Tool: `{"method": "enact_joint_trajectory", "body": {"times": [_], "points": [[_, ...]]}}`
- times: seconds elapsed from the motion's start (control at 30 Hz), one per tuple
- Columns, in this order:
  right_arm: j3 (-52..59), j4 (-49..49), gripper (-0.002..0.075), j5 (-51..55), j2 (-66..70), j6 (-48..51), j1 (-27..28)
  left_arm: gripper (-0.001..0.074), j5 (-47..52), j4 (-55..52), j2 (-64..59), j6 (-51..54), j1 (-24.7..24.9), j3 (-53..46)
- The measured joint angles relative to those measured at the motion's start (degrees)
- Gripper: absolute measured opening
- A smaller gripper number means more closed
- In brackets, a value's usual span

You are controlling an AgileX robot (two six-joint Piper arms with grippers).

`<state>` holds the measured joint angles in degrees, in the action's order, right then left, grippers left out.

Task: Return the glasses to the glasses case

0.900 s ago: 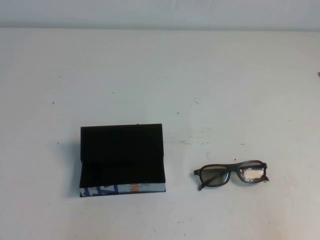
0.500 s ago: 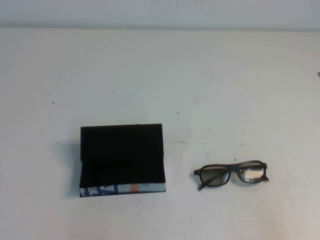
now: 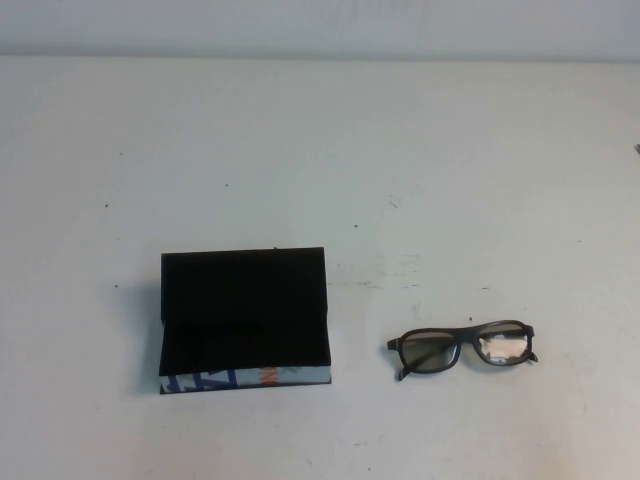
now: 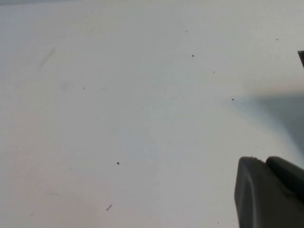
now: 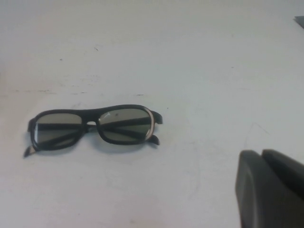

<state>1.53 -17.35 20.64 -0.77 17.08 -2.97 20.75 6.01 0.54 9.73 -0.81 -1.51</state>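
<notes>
Case [image 3: 245,318] sits open on surface [image 3: 400,150]; glasses [image 3: 463,347] lie apart, to its right. Left pincer [image 4: 270,192] and right pincer [image 5: 270,187]: closed, empty.

The high view looks steeply down, glasses [image 3: 462,348] at four o'clock. The right wrist view shares them, nearer. The left wrist view faces bare table [image 4: 118,109].

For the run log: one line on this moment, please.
glasses: on table, right of case | glasses case: open, empty | left gripper: over bare table | right gripper: near glasses, not touching
</notes>
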Motion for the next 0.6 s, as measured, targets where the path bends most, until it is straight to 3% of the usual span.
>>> {"method": "enact_joint_trajectory", "body": {"times": [0.23,0.5,0.6], "points": [[0.0,-15.17,-0.0013,-1.42,0.0,-0.01,0.0,0.0,0.0,0.0,0.0,0.0,0.0,0.0],[0.0,-40.8,-0.0013,-10.68,0.0,0.15,0.0,0.0,0.0,0.0,0.12,0.0,0.0,0.0],[0.0,-45.58,-0.0013,-12.89,0.0,0.25,0.0,0.0,0.0,0.0,0.11,0.0,0.0,0.0]]}}
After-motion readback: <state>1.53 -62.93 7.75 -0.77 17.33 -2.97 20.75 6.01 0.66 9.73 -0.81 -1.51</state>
